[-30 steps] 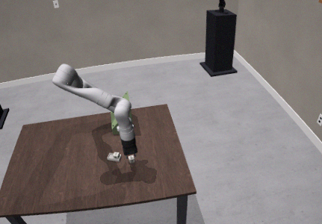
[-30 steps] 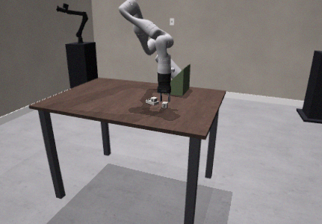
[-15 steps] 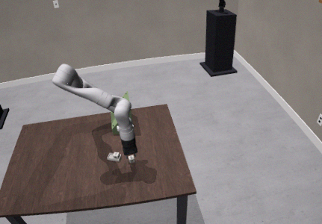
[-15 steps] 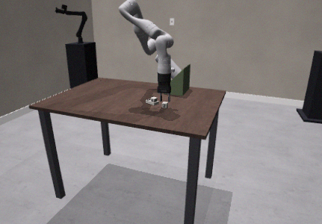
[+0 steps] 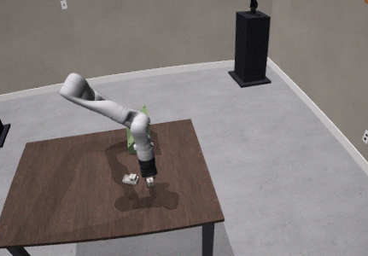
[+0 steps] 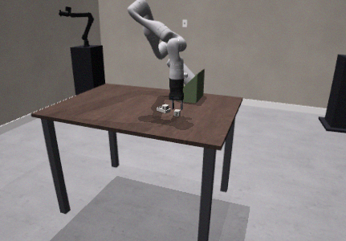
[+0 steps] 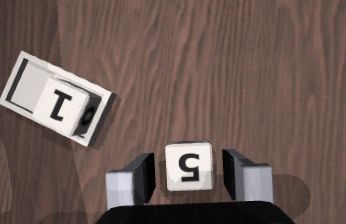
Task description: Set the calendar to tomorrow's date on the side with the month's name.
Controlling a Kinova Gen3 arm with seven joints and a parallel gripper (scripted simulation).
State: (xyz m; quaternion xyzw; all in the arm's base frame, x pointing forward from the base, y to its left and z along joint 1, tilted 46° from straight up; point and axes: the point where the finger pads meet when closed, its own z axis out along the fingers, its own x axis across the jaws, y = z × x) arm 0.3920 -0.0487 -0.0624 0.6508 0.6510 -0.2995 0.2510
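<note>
The small white tray [image 5: 125, 181] [image 6: 160, 109] [image 7: 25, 86] lies on the table. One white cube [image 5: 132, 176] [image 6: 165, 107] [image 7: 59, 106] is in it, nearer one end, with a 1 on top and a dark round mark on a side face. The other end of the tray is bare. The second white cube [image 5: 150, 183] [image 6: 177, 113] [image 7: 189, 166] is outside the tray, with a 5 on top, upside down in the wrist view. My gripper [image 6: 177, 107] [image 7: 188, 168] is open above it, pointing down, with a gap on both sides of the cube. The month names cannot be read.
The brown table [image 5: 64, 200] [image 6: 100, 104] [image 7: 274, 75] carries everything. A green angled panel [image 5: 131, 142] [image 6: 197, 90] stands behind the gripper near the arm's base. The tray is a short way to the left of the loose cube.
</note>
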